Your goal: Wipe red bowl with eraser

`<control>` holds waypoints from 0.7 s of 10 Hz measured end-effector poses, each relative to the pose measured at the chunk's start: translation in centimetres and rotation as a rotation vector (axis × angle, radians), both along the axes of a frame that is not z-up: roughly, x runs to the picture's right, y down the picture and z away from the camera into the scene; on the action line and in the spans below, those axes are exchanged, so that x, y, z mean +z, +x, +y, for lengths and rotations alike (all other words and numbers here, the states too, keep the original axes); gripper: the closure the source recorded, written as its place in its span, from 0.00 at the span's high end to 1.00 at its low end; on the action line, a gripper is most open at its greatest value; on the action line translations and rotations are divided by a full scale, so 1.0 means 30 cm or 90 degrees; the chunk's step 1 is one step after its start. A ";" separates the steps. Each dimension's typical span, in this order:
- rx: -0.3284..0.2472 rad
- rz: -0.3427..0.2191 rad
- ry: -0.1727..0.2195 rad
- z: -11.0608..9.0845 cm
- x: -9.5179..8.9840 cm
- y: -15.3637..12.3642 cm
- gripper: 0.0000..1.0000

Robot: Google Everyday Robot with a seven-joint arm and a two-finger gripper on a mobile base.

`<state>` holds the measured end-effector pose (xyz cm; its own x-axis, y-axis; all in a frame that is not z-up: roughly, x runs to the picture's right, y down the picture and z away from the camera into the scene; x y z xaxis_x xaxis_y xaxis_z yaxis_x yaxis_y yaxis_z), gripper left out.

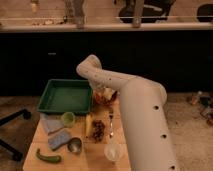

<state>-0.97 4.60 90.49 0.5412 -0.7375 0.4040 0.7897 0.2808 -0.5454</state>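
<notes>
The white arm (135, 100) reaches down over the red bowl (106, 96) at the back of the wooden bench (95, 155), just right of the green tray (66, 95). Its claw (104, 93) sits clenched over the bowl, mostly hidden by the arm; I cannot tell whether it grips the eraser.

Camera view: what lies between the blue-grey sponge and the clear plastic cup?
A small metal cup, on the wooden table, in the camera view. The gripper is farther back, at the red bowl beside the green tray.
</notes>
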 end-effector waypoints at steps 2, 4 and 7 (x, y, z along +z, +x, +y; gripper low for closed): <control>-0.015 -0.013 -0.003 0.002 0.000 -0.066 0.00; -0.028 -0.027 -0.006 0.008 -0.011 -0.130 0.00; -0.035 -0.039 -0.014 0.048 -0.043 -0.168 0.00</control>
